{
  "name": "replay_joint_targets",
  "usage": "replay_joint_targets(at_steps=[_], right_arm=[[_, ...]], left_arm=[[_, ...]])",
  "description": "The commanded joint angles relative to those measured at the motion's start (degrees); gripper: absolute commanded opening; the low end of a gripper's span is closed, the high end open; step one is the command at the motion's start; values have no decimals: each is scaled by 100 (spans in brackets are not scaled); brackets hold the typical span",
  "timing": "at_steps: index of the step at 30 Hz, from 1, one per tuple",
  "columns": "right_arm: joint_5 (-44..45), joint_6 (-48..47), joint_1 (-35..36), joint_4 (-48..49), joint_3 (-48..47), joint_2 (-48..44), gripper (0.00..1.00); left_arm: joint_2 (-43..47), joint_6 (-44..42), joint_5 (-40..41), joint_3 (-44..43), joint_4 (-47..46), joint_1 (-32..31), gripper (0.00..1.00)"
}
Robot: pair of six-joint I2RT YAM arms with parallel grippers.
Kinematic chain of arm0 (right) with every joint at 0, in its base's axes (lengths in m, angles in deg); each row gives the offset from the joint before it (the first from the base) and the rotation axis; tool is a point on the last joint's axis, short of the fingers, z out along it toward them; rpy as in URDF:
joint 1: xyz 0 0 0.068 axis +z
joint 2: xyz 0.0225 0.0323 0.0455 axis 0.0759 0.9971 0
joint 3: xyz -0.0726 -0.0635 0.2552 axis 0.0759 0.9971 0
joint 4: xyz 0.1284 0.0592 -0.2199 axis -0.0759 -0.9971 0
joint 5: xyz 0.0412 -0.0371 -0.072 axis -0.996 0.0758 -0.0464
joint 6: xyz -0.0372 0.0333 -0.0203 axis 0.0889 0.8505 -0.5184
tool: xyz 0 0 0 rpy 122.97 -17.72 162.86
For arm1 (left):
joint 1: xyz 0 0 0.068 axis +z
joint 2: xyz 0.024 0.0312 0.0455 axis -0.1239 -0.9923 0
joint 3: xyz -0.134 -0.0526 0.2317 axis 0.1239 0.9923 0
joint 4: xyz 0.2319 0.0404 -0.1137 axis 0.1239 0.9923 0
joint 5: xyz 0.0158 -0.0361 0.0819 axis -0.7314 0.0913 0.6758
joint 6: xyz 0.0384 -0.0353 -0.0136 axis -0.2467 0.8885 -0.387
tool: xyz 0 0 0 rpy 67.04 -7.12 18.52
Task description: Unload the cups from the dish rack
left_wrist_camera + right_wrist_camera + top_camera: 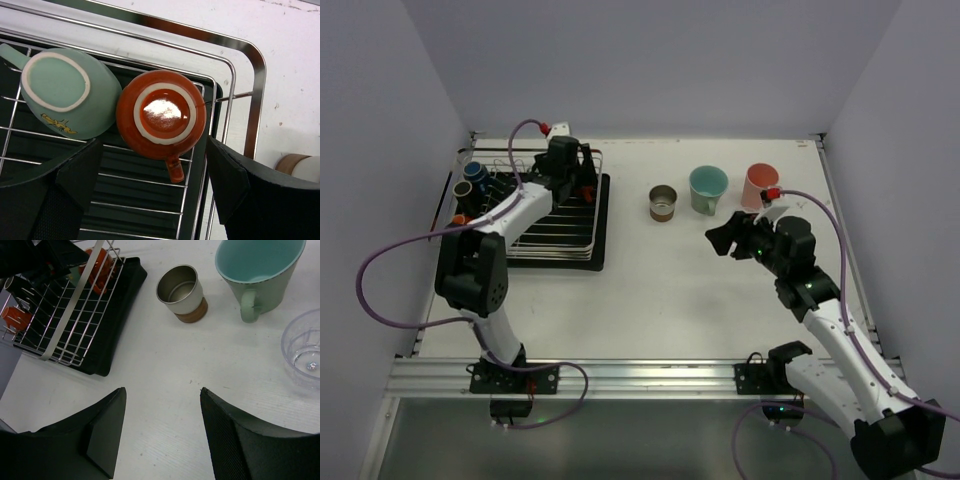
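The silver wire dish rack (560, 225) over a black tray stands at the far left. My left gripper (152, 170) is open above its far right corner, jaws either side of an upturned orange cup (161, 114) with its handle toward me; an upturned teal-green mug (65, 92) lies beside it. Blue, brown and orange cups (472, 172) sit at the rack's left end. On the table stand a metallic cup (662, 202), a teal-green mug (707, 188), a pink tumbler (757, 184) and a clear glass (305, 347). My right gripper (162, 395) is open and empty over bare table.
White walls close in the table on the left, back and right. An aluminium rail (620, 375) runs along the near edge by the arm bases. Purple cables loop from both arms.
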Motion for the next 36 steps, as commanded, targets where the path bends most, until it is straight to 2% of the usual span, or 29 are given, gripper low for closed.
replay_joint_targets(at_steps=[1,18,32,35,36], right_arm=[[-196,21,70,300,-14,10,64],[-214,-102,535,309,-84,98,64],[-275,-93,571,265,-164,46,64],[-275,-84,580,248,-190,19,64],[-275,-93,571,248,-199,19,64]], left_arm=[[-166,-44,155,-375,-424,18,90],[-896,-414,313,-674,-626,10,94],[-1142,-422,445,-595,-573,1,94],[-1125,-510,620,-586,-485,-52,78],[-1125,-519,673,-569,-442,-87,76]])
